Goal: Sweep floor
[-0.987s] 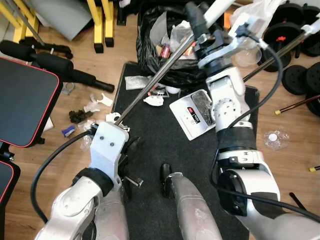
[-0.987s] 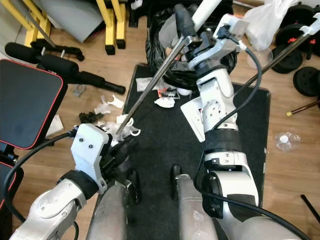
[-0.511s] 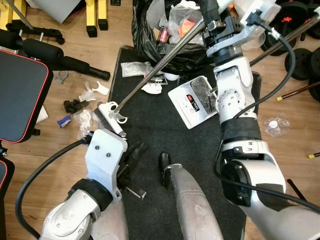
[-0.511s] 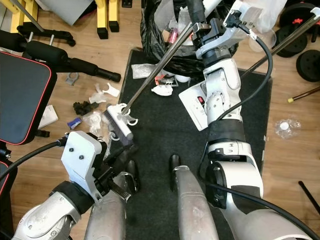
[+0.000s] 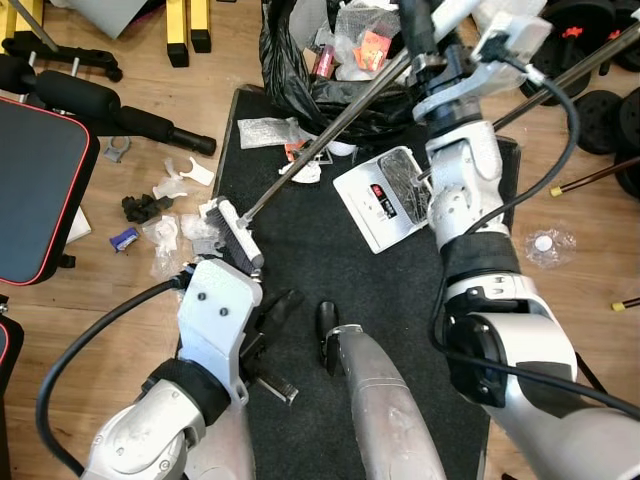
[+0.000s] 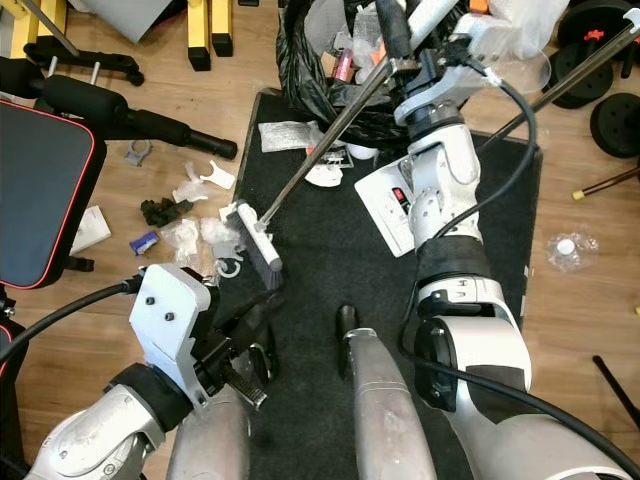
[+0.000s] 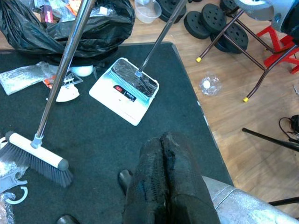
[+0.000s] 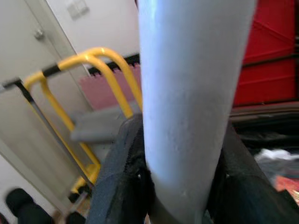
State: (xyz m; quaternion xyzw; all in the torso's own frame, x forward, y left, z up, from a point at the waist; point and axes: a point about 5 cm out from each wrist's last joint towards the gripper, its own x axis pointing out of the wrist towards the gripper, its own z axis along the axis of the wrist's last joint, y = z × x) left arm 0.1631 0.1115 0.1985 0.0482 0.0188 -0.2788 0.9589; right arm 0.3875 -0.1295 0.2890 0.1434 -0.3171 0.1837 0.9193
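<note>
Broom (image 5: pixel 232 230) head rests at the black mat's (image 5: pixel 310 280) left edge beside scattered litter (image 5: pixel 165 235), its handle clamped in the right gripper (image 6: pixel 405 62) far ahead. Left wrist view: left gripper (image 7: pixel 161 154) fingers pressed together, dustpan (image 7: pixel 124 90) beyond. Right wrist view: fingers (image 8: pixel 121 177) squeeze the handle.

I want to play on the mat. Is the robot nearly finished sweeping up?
Not yet. Done: the black bag already holds rubbish, and the dustpan lies ready on the black mat. In hand: the right gripper grips the broom, whose head sits at the mat's left edge. Left: white scraps on the wood floor, more litter on the mat near the bag, and a clear wrapper to the right.
</note>
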